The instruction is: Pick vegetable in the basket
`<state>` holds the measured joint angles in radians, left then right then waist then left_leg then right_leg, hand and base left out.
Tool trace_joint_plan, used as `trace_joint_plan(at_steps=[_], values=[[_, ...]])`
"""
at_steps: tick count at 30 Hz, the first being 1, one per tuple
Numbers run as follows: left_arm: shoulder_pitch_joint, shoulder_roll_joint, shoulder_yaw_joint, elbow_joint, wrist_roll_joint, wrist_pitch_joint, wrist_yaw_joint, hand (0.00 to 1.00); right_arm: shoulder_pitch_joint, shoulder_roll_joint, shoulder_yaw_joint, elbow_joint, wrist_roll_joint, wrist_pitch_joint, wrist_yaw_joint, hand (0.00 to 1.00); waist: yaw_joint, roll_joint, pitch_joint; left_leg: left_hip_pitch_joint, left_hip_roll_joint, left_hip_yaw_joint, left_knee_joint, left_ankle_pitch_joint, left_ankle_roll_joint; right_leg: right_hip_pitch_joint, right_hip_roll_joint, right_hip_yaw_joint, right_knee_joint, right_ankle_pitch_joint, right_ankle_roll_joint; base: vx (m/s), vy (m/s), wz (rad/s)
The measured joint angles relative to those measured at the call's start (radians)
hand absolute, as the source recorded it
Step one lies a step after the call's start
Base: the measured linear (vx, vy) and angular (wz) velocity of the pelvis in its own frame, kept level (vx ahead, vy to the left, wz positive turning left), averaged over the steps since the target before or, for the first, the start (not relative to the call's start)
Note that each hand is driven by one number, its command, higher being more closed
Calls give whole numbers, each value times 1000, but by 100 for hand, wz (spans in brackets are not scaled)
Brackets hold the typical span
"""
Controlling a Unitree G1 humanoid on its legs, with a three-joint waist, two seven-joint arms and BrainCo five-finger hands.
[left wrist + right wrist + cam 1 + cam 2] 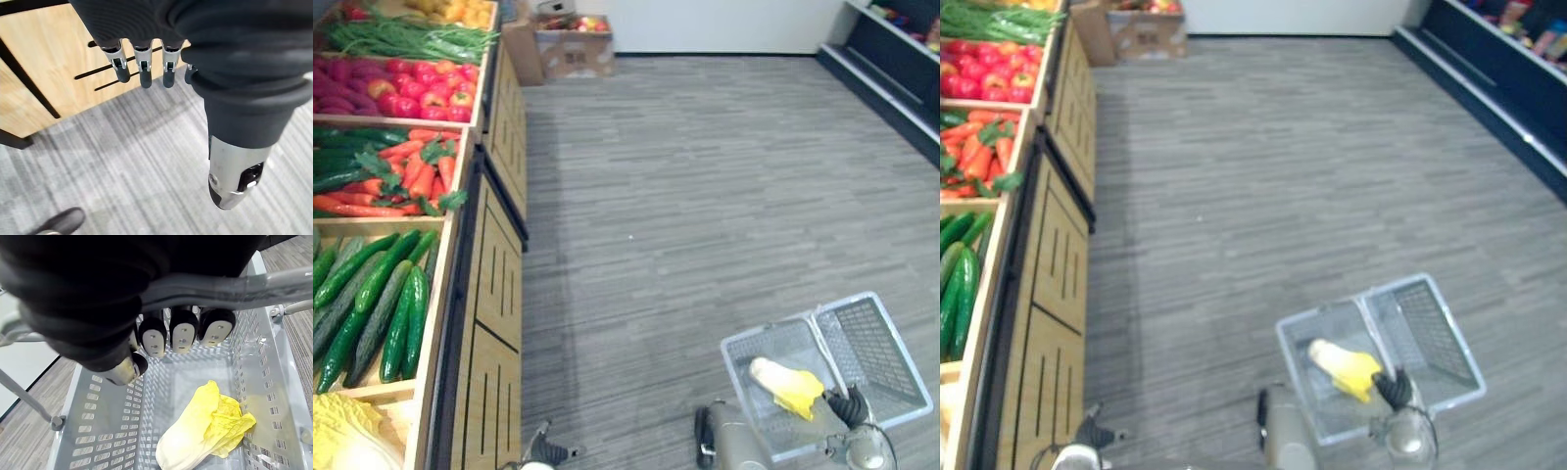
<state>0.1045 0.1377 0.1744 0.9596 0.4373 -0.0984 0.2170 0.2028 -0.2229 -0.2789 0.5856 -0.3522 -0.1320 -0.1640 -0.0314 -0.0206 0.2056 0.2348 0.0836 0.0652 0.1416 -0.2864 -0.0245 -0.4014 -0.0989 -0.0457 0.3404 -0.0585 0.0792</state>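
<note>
Well, the right hand (183, 335) is what I notice first: its fingers are curled over the grey handle (220, 286) of a plastic basket (98, 431), with the thumb tucked in from the other side, so the hand is closed round that bar. The basket hangs below it, over the grey plank floor (705, 196), at the robot's right side. Its walls are grey and pierced with small slots. Inside lies one vegetable, a pale cabbage (195, 431) with a white base and yellow crinkled leaves, resting on the basket's bottom on its side, toward the end nearer the robot.

The left hand (142, 68) hangs at the other side, fingers straight and slack in a row, thumb apart from them, holding nothing. It is just beside the slotted front panel of the wooden counter (49, 63), not touching it as far as I can see.

That counter runs along the robot's left and carries open crates of produce. Nearest is a crate corner with more pale cabbages (342, 436), then dark green cucumbers (372, 304), then orange carrots (401, 171) with leafy tops, then red fruit (421, 88), then long green beans (401, 39). Past the counter's far end a cardboard box (570, 44) stands on the floor by the wall. A dark shelf (891, 59) lines the far right side of the room.
</note>
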Motion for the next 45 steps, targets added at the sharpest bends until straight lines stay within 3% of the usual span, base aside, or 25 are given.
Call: trace_joint_plan(at_steps=[1,2,3,5,7,11,13,16,19,21,23,26,27,29,31,32,33,35,36,37,38,40,41,42,45], values=[[1,-6,6,-7,0,-1,2,0,7,4,-6,-2,0,2,0,100,1,-9,-5,7,0,-2,0,-12,-20,8,-7,1,-83,32,-1,493,-243,59],[2,-7,24,-3,0,-1,4,0,20,15,-18,-2,-1,4,1,100,5,-20,-10,22,1,-21,0,-33,-55,28,-17,-1,-169,155,-7,480,-276,42],[0,-34,40,3,0,1,3,0,11,12,-40,0,-2,22,0,100,5,19,-9,27,40,-37,2,-34,-77,22,9,-24,-136,184,-12,468,-282,40],[-5,-59,45,3,0,-2,4,0,-8,18,-61,-1,-2,39,-1,100,6,36,-12,7,68,-57,17,36,-120,3,11,-62,-59,123,-29,478,-311,42],[1,-73,61,7,-1,-1,4,0,0,22,-70,-1,-2,42,0,100,5,39,-14,-3,88,-76,78,105,-122,25,12,-108,12,56,-53,427,-285,54],[12,-74,64,15,-4,0,7,0,25,22,-65,-23,-1,39,0,100,12,17,-10,-171,115,-106,503,348,-116,181,6,-168,3,-61,-80,392,-271,42],[11,-70,56,18,-4,-1,8,0,13,14,-70,-21,2,36,0,100,19,25,-12,-297,132,-58,705,235,-111,254,5,-182,-39,-80,-93,292,-177,21],[19,-67,56,16,-7,-1,16,0,8,12,-90,-9,4,34,0,100,41,24,-13,-398,156,77,600,149,-70,349,-19,-204,-96,-99,-86,217,-88,18],[23,-67,56,16,-32,-2,18,0,0,6,-122,18,7,33,-1,100,36,26,-16,-417,148,118,318,155,-67,382,-47,-233,-106,-124,-67,174,33,35],[25,-70,55,17,-32,-1,18,0,-4,4,-134,36,7,35,-3,100,37,32,-20,-427,121,89,15,200,-87,394,-57,-248,-113,-141,-43,226,160,29],[31,-71,53,18,-32,0,20,0,-4,1,-132,64,6,36,-8,100,42,39,-24,-436,100,44,-83,223,-93,409,-63,-248,-116,-160,-19,269,270,9],[49,-67,47,28,-32,3,30,0,11,1,-92,101,6,41,-24,100,62,36,-57,-436,84,66,-51,320,-88,456,-84,-219,-138,-189,27,348,335,-15],[58,-53,47,30,-31,6,37,0,15,8,-64,105,5,41,-23,100,64,0,-75,-445,46,67,11,290,-66,479,-111,-187,-171,-183,36,450,326,-16],[61,-30,48,40,-30,17,38,0,15,8,-56,106,1,40,-19,100,61,-34,-96,-464,6,84,99,219,-47,484,-150,-120,-178,-152,71,406,304,-13],[73,-30,48,47,-30,18,41,0,8,3,-56,109,-5,39,-12,100,64,-46,-112,-441,-21,121,135,163,-20,441,-180,-34,-72,-141,72,351,292,-34],[75,-28,42,61,-29,21,41,0,-12,-3,-56,109,-12,38,-12,100,62,-43,-111,-411,-26,138,140,137,-6,362,-189,17,108,-108,67,330,249,-37],[82,-21,12,67,-27,22,41,0,-30,-7,-51,109,-22,37,-15,100,60,-36,-106,-362,-21,150,128,116,3,265,-188,64,314,-1,64,331,228,-30],[88,-10,-33,65,-27,24,42,0,-36,-6,-26,108,-22,35,-26,100,45,-23,-80,-261,-19,162,92,95,29,196,-185,88,521,153,53,282,168,-8],[88,-2,-41,65,-28,24,41,0,-44,-2,-18,108,-23,34,-26,100,39,-26,-77,-234,-18,164,83,88,36,172,-183,87,584,131,40,292,134,-5],[88,12,-56,66,-28,25,38,0,-49,-1,-1,106,-23,32,-26,100,33,-27,-76,-189,-16,172,66,75,36,116,-172,65,661,55,-3,288,83,-9],[84,21,-60,65,-28,24,38,0,-61,-2,7,101,-23,31,-30,100,28,-20,-70,-148,-12,176,38,72,35,80,-155,17,646,-23,-4,350,60,-7],[58,21,-56,64,-30,23,38,0,-82,-1,11,99,-22,31,-28,100,11,-7,-54,-89,2,180,-5,69,30,57,-110,-74,450,-62,-15,331,-6,4],[53,21,-52,63,-31,23,38,0,-86,1,11,99,-22,31,-28,100,8,-5,-53,-82,6,181,-12,67,26,59,-94,-90,348,-58,-9,350,-100,9],[41,21,-49,58,-31,22,37,0,-86,8,10,99,-22,31,-27,100,7,-7,-52,-70,8,183,-21,55,6,65,-66,-102,106,-34,13,296,-122,8],[38,19,-36,57,-30,22,36,0,-74,16,4,101,-22,38,-25,100,4,-18,-49,-43,6,163,-22,26,-39,93,-47,-54,-136,27,14,328,-191,26]])
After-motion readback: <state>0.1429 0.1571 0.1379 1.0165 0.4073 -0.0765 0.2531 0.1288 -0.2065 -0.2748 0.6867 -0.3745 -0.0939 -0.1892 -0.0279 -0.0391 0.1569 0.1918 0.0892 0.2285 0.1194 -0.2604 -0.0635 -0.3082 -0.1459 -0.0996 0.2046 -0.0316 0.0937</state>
